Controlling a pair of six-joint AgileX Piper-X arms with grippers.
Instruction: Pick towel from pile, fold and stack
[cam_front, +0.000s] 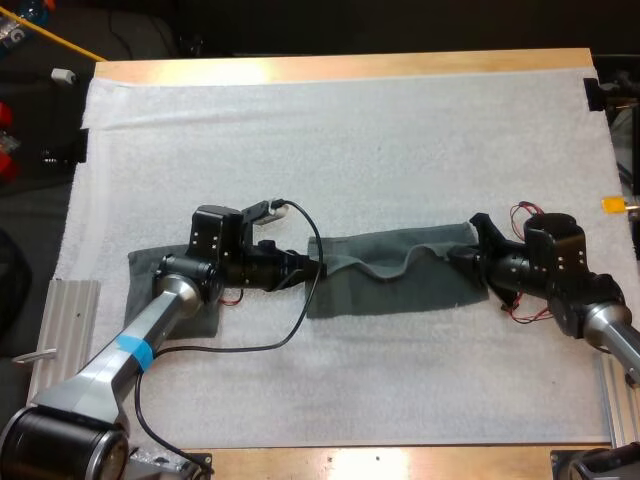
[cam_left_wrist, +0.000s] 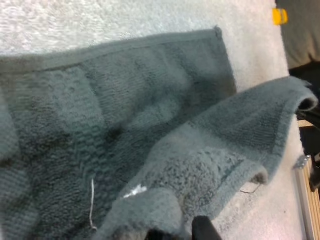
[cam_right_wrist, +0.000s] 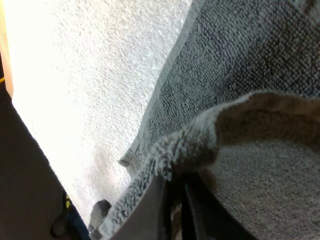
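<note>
A dark grey-green towel lies stretched across the middle of the mat, its upper layer rippled and lifted at both ends. My left gripper is shut on the towel's left edge. In the left wrist view a fold of the towel bunches over the gripper. My right gripper is shut on the towel's right end. In the right wrist view the towel drapes over the fingers. A second towel lies flat under my left arm.
The white mat covers the wooden table, with bare mat beyond and in front of the towel. Ribbed metal rails sit at the left edge and the right edge. A black clamp holds the mat's far right corner.
</note>
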